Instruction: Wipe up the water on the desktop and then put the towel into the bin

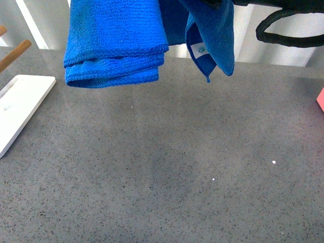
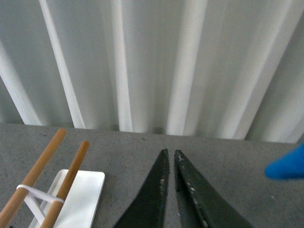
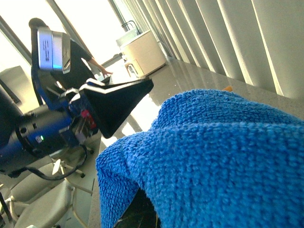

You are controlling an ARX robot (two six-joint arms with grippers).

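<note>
The bright blue towel (image 1: 116, 45) hangs folded above the far side of the desktop (image 1: 167, 202), its white label (image 1: 198, 50) facing me. It covers the lower right of the right wrist view, where my right gripper (image 3: 161, 133) is shut on the towel (image 3: 213, 156); one black finger (image 3: 118, 107) sticks out past the cloth. My left gripper (image 2: 171, 153) is shut with nothing in it, high over the desktop (image 2: 228, 156), and a towel corner (image 2: 287, 166) shows off to its side. Two tiny bright specks (image 1: 274, 162) lie on the grey surface. The bin is out of view.
A flat white tray (image 1: 20, 106) lies at the desktop's left edge, with wooden rods (image 1: 15, 53) slanting above it. A black cable loop (image 1: 288, 30) hangs at the top right, and a pink object (image 1: 321, 98) touches the right edge. Pale vertical slats (image 2: 190, 61) close off the back.
</note>
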